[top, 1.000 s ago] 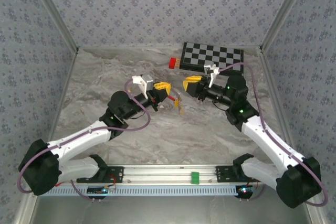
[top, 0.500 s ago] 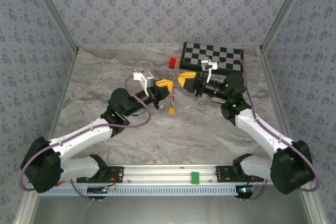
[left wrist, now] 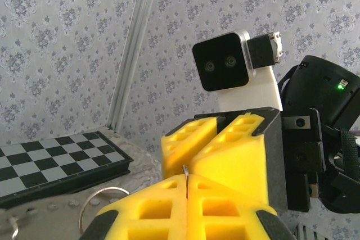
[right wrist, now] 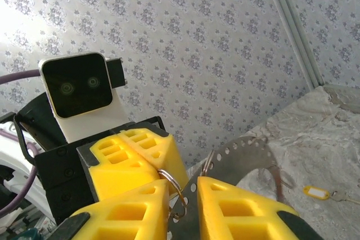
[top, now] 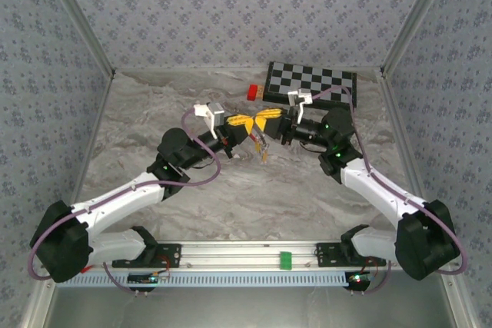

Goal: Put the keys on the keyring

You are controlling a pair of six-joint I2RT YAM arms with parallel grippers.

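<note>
The keyring (right wrist: 170, 182) is pinched in the closed left gripper (left wrist: 186, 186) at frame centre. It is flanked by the narrowly parted jaws of the right gripper (right wrist: 183, 188); whether it is gripped cannot be told. Just below, the keys (top: 264, 149) are hung.

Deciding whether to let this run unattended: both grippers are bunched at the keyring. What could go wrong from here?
1. The left gripper pinches only a thin edge of the keyring; a tug could twist or pull it free.
2. The right gripper, jaws slightly apart around the ring, sits almost against the left gripper; closing further may knock them together.
3. A key appears to hang below the grippers and could snag or slip off.
</note>
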